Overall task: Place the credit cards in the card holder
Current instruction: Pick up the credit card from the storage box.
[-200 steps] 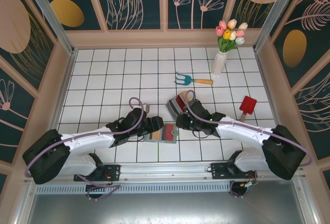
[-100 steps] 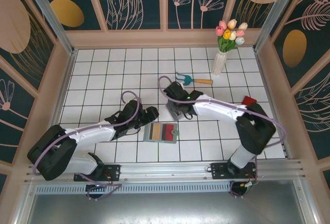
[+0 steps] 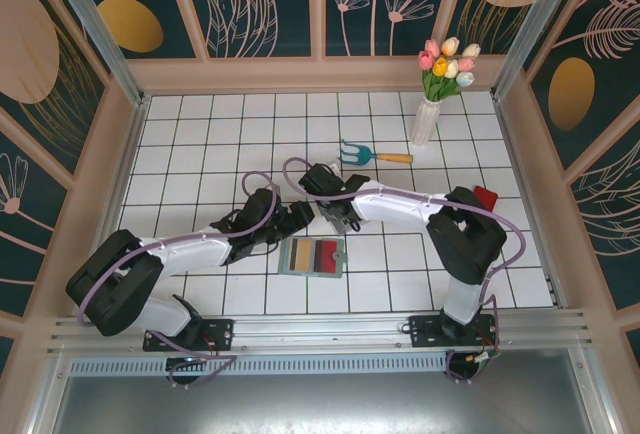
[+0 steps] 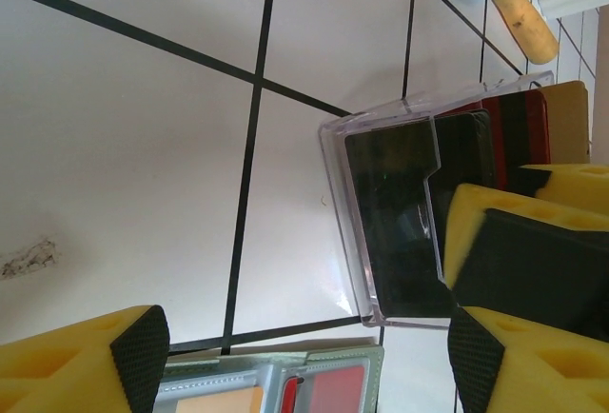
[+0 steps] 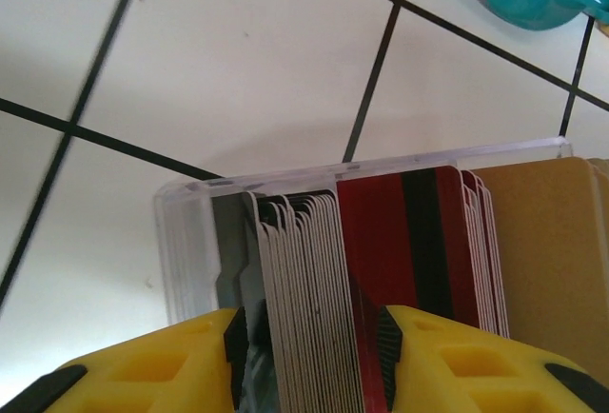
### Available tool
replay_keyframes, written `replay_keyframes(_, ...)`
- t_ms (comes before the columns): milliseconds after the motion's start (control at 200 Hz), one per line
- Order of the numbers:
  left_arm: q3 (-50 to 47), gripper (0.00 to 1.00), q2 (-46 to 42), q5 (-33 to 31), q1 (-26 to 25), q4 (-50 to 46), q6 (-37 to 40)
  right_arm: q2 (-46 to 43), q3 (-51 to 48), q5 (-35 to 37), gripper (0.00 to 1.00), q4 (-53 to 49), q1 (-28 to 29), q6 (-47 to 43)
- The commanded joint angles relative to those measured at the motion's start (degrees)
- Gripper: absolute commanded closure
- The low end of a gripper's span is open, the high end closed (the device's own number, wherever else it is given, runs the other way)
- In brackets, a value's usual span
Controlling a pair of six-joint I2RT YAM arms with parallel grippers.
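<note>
Presently, the credit cards are packed upright in a clear tray, straddled by the right gripper; a clamp cannot be confirmed. The left gripper is spread wide near the card holder. Thin, stiff, slick: flat faces should be pinched.

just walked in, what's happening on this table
The right gripper has its fingers either side of the credit cards standing in a clear tray; whether they pinch any is unclear. The left gripper hovers open nearby, empty. The card holder lies open with a few cards already inside.
</note>
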Motion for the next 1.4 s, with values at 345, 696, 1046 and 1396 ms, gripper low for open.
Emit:
replay_keyframes(345,1.3,0.21,1.4,1.1,0.3,1.7,-0.7,-0.1,2.1,8.7,0.64,-4.8,1.3,-0.9)
replay_keyframes(696,1.4,0.2,1.9,1.9,0.4,1.9,-0.7,-1.1,1.6,9.6,0.75,-5.4,1.3,-1.0)
replay_keyframes(1046,1.7,0.2,2.4,2.4,0.3,2.1,-0.5,-2.2,1.7,11.0,0.87,-6.2,1.2,-1.1)
replay_keyframes(1396,2.0,0.2,2.1,2.3,0.3,1.5,-0.2,-5.5,2.7,6.3,0.97,-7.2,1.1,0.0)
